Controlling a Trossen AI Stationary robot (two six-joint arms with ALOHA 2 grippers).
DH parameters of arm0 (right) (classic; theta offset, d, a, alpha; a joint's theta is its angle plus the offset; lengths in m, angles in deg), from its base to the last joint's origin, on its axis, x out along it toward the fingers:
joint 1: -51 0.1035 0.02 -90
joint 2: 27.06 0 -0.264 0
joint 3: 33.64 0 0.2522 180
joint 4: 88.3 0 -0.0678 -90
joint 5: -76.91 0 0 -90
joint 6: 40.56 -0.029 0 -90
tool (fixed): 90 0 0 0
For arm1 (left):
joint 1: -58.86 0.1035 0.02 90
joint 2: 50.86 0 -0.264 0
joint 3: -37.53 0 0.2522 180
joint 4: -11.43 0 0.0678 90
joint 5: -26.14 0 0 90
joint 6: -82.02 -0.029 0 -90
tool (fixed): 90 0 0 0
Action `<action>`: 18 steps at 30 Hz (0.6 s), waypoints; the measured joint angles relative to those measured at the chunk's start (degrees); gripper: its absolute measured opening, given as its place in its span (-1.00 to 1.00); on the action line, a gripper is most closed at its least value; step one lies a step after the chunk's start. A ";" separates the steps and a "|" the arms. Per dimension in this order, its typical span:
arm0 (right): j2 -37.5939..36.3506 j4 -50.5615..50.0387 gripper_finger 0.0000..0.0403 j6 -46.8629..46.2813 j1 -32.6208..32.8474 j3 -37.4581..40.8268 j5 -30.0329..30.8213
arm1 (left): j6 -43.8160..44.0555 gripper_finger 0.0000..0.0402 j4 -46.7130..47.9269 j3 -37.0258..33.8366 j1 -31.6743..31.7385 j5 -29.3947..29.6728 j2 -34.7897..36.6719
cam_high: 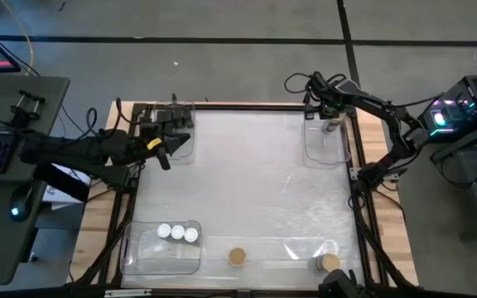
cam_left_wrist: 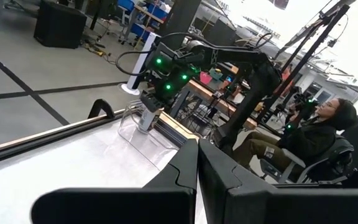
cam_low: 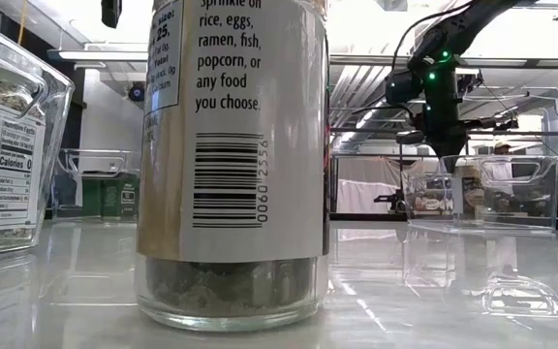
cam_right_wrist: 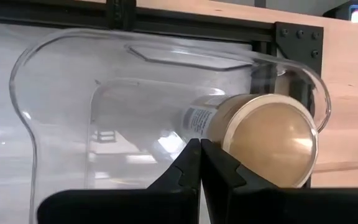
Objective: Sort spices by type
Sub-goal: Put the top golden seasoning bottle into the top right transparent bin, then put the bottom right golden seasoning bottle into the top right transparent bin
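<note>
My right gripper (cam_high: pixel 328 114) is shut and hangs over the clear far-right bin (cam_high: pixel 311 151), fingertips (cam_right_wrist: pixel 199 147) right beside a tan-topped jar (cam_right_wrist: pixel 271 143) that stands on the bin's floor (cam_high: pixel 331 126). My left gripper (cam_high: pixel 166 157) is shut (cam_left_wrist: pixel 197 149) and waits at the far-left bin (cam_high: pixel 180 151). Three white-topped jars (cam_high: pixel 178 233) stand in the near-left bin. One tan-topped jar (cam_high: pixel 237 257) stands on the bare table near the near edge, filling the low view (cam_low: pixel 231 165). Another tan-topped jar (cam_high: pixel 330 262) is on the bare table near the near-right corner. A dark boxy container shows in the far-left bin. My right gripper's shut fingers (cam_right_wrist: pixel 219 163) come from above, next to the tan lid's edge (cam_right_wrist: pixel 232 140) of the jar in the far-right bin. Whether they touch the jar, I cannot tell.
Three clear bins sit at the table's corners: far-left, far-right and near-left. A dark frame (cam_high: pixel 247 106) runs around the table. A seated person (cam_left_wrist: pixel 319 130) shows beyond the table's right side. The white middle of the table (cam_high: pixel 247 182) is open.
</note>
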 joint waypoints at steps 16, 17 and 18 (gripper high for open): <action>-10.74 7.93 -1.00 2.22 8.92 0.04 -9.66 | -0.09 -1.00 0.76 0.00 0.00 -0.02 0.00; -11.68 10.26 -1.00 3.05 11.74 0.04 -12.85 | -0.07 -1.00 1.14 0.02 0.00 -0.03 0.00; -12.52 12.72 -1.00 3.69 15.12 0.04 -16.26 | -0.07 -1.00 1.55 0.02 0.00 -0.04 0.00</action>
